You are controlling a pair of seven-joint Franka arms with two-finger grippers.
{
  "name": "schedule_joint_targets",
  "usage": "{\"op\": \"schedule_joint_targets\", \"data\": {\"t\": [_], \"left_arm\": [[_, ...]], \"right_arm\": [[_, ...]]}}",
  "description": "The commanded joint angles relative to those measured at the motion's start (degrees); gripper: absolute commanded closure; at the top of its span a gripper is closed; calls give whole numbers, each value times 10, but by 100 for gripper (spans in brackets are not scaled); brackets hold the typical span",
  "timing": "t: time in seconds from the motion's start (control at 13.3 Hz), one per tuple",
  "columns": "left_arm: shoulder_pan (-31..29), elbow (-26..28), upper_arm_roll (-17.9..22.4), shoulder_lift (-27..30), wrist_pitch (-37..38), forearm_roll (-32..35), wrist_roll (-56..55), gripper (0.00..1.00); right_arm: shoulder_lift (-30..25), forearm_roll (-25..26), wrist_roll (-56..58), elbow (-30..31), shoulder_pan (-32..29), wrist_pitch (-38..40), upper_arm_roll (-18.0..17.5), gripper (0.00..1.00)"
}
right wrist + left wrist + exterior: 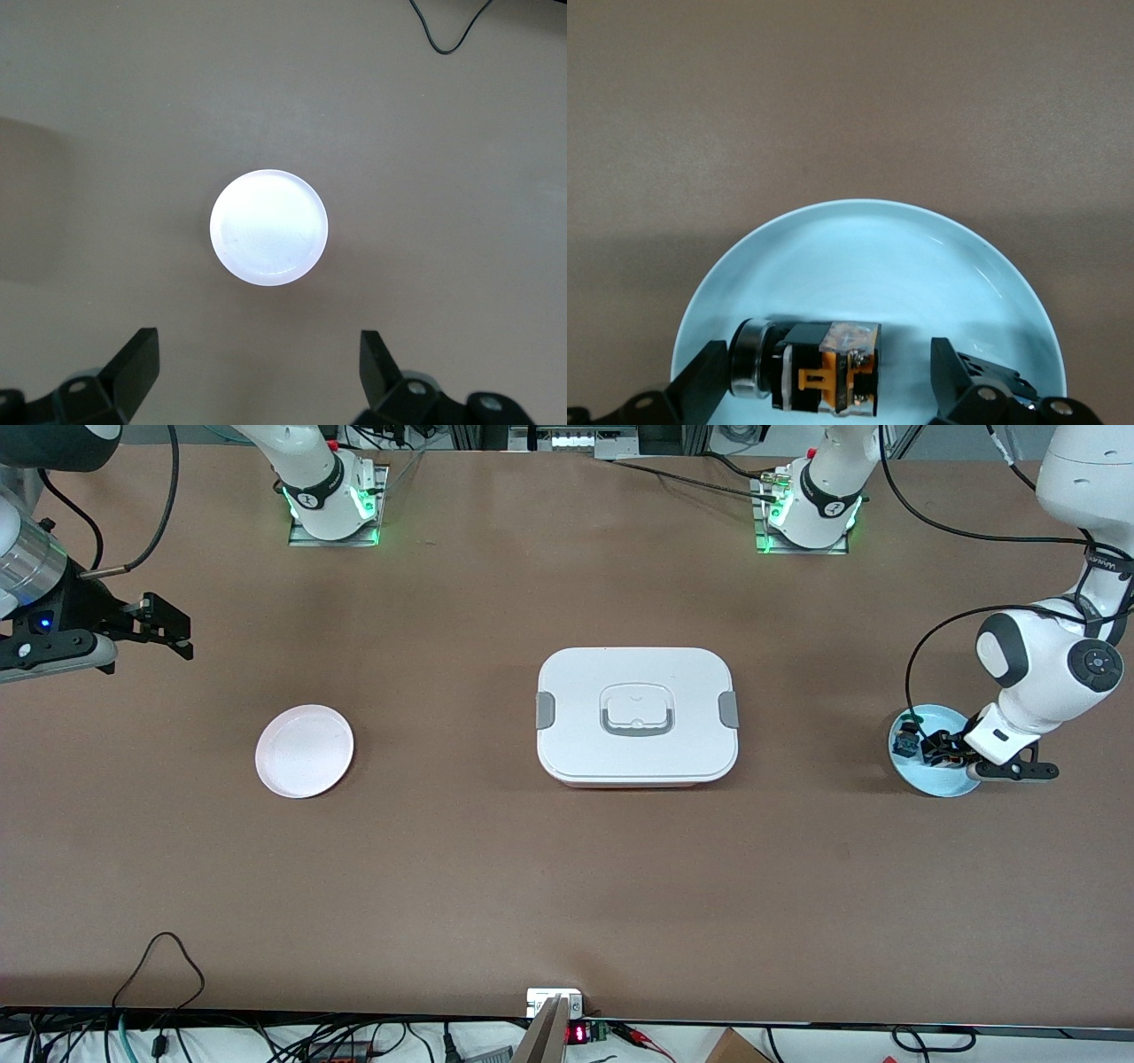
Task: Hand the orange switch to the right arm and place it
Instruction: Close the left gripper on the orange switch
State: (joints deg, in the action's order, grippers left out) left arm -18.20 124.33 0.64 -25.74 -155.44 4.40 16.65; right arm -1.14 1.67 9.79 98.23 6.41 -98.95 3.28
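The orange switch (pixel 824 369), a small black block with an orange part and a silver ring at one end, lies on its side on the light blue plate (pixel 868 257) at the left arm's end of the table. My left gripper (pixel 827 367) is low over the plate, open, with one finger at each end of the switch. The finger by the block end stands clear of it. In the front view the left gripper (pixel 946 751) and the switch (pixel 950 749) show on the blue plate (pixel 939 784). My right gripper (pixel 173 627) is open and empty in the air, over bare table near the pink plate (pixel 304 750).
A second small dark switch (pixel 905 740) lies on the blue plate, beside the left gripper. A closed white lunch box (pixel 636 715) with grey latches stands mid-table. The pink plate also shows in the right wrist view (pixel 268 227), empty.
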Motion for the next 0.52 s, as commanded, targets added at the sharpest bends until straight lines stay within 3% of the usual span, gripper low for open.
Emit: {"op": "schedule_joint_targets", "data": {"t": [0.0,0.45], "left_arm": [[-10,-9,-6,-7,-7,8,20,0],[-10,-8,-6,-3,-7,7,22,0]], "right_arm": [[2,2,6,-11,-3,9,-3,0],[2,1,6,-11,-3,9,-3,0]]}}
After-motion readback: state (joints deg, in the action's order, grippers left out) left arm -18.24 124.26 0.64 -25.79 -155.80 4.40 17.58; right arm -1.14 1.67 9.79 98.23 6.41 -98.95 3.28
